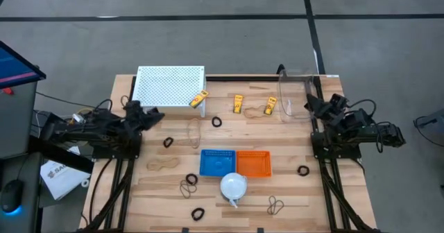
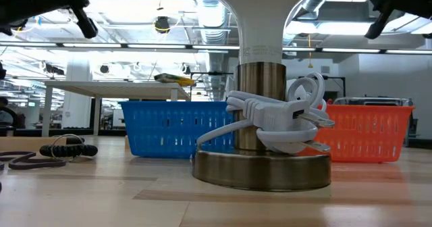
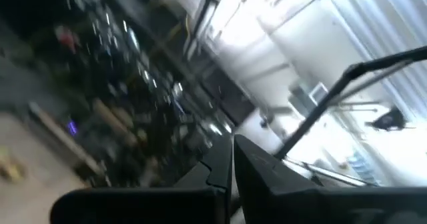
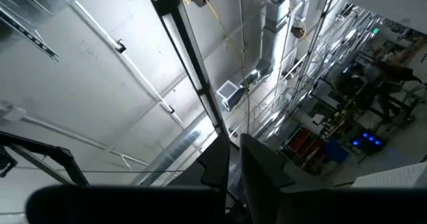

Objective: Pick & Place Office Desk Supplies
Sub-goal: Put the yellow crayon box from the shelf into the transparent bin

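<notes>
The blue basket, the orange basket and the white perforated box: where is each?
blue basket [image 1: 218, 162], high view, its floor.
orange basket [image 1: 253, 164], high view, its floor.
white perforated box [image 1: 168, 84], high view, its top face.

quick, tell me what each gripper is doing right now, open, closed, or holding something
Left gripper: closed, holding nothing, raised over the wooden table's left side.
Right gripper: fingers nearly together with a thin gap, holding nothing, raised over the right side.

Two baskets [image 1: 234, 162] sit side by side at the centre of the surface [image 1: 291, 191], touching. A domed lamp base [image 1: 233, 186] lies just beside them at 6 o'clock. A perforated tray [image 1: 168, 85] occupies 11 o'clock, three yellow packs line 12 o'clock, and rings [image 1: 198, 213] and rubber-band loops [image 1: 163, 166] scatter around them.
</notes>
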Tool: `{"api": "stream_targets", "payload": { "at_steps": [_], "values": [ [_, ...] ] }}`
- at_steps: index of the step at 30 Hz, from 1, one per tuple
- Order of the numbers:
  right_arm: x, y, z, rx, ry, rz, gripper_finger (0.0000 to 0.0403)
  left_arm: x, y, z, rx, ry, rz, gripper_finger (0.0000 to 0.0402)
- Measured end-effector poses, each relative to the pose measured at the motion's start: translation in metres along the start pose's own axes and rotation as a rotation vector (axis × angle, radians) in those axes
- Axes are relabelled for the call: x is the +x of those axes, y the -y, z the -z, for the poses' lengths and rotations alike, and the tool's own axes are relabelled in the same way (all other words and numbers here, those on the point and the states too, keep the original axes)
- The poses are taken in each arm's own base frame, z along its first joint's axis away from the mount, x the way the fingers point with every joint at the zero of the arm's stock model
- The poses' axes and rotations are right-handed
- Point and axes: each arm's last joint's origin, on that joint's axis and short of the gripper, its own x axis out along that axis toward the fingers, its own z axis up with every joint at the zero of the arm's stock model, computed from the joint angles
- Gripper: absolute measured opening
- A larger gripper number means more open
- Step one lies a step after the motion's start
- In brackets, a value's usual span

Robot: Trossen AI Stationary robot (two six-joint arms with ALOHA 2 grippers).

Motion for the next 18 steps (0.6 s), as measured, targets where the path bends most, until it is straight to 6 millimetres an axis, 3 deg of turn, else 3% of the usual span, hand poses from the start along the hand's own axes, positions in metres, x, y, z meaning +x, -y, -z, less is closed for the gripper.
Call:
{"api": "stream_targets", "payload": {
  "at_steps": [7,11,14,18],
  "values": [
    [0.0,-0.001,-0.001,0.066,0.001,-0.003,0.0063,0.003,-0.026,0.038,-0.306,-0.444,-0.208,0.0035],
    [0.003,-0.01,-0.009,0.045,0.022,-0.03,0.0064,0.001,-0.035,0.061,-0.388,-0.58,-0.361,0.0057],
    [0.006,-0.019,-0.017,0.026,0.035,-0.058,0.0064,0.005,-0.038,0.071,-0.404,-0.498,-0.46,0.0078],
    [0.01,-0.029,-0.024,0.011,-0.004,-0.065,0.0064,0.013,-0.045,0.074,-0.413,-0.24,-0.562,0.0113]
  ]
}}
